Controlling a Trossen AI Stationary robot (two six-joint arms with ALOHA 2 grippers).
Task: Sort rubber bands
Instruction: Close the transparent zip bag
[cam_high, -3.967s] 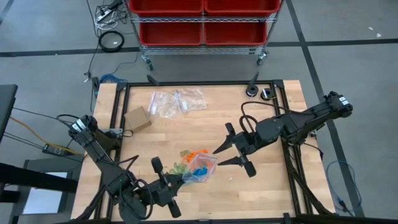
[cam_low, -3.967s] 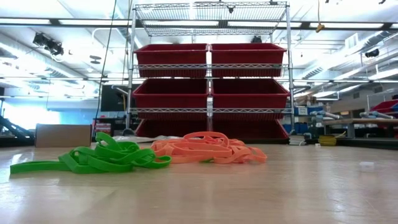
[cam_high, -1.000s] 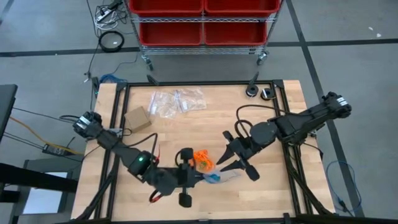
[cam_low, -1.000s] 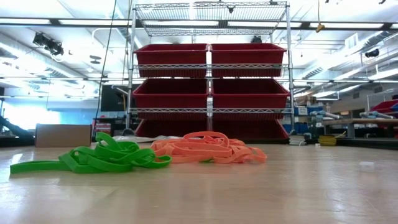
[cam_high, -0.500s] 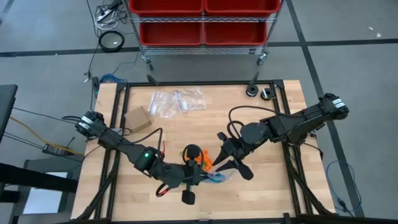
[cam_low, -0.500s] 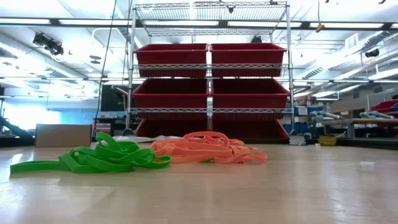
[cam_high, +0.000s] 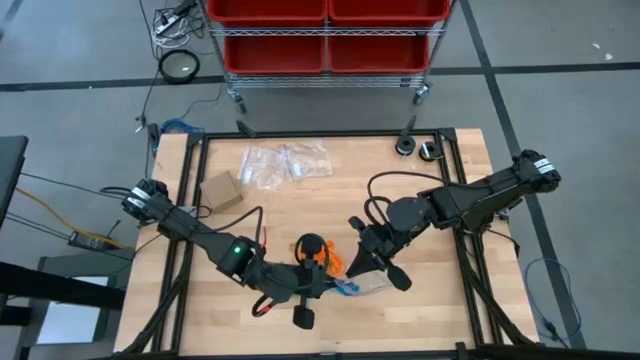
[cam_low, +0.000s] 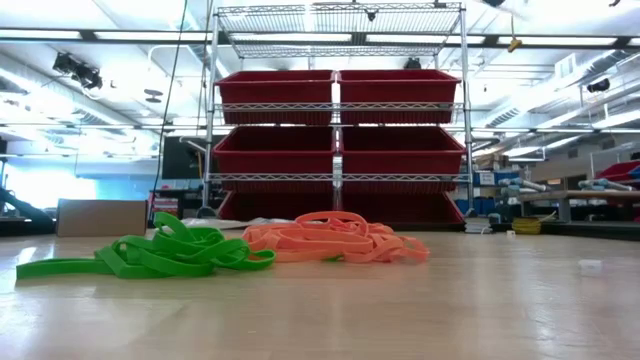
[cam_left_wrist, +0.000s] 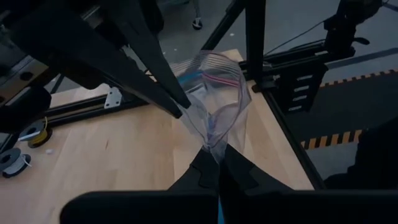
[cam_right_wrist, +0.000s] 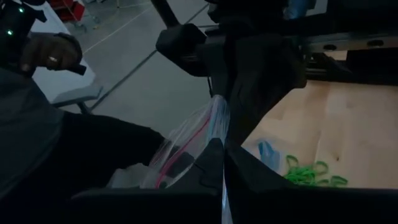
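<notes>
Orange rubber bands (cam_high: 326, 261) lie on the table between my two grippers. The low view shows a green clump (cam_low: 160, 255) and an orange clump (cam_low: 335, 240) resting on the wood. Green bands (cam_right_wrist: 305, 173) and blue ones (cam_right_wrist: 267, 152) also show in the right wrist view. A clear zip bag (cam_left_wrist: 217, 87) with pink and blue closure lines hangs between the grippers. My left gripper (cam_high: 303, 285) is shut on it from the near left. My right gripper (cam_high: 368, 266) is shut on it from the right. My left gripper pinches one end of the clear bag (cam_left_wrist: 215, 147) between its two fingers. The bag stands out beyond the fingertips, crumpled at the pinch and wider farther off. My right gripper pinches an edge of the bag (cam_right_wrist: 217, 134) between its two fingers, close to the pink closure line. In the left wrist view its fingertips (cam_left_wrist: 177, 106) meet the bag's side. The film runs between both grippers.
A cardboard box (cam_high: 222, 190) and several clear bags (cam_high: 285, 162) lie at the table's far left. Two small round objects (cam_high: 415, 147) sit at the far right corner. A rack of red bins (cam_high: 325, 35) stands beyond the far edge. A person's hand (cam_right_wrist: 50, 56) shows beyond the table.
My right gripper has gone toward the table's left and near edge, up to the bag at my left gripper, and has shut on it. My left gripper has shifted slightly toward the table's right with the bag. The band clumps have stayed in place.
</notes>
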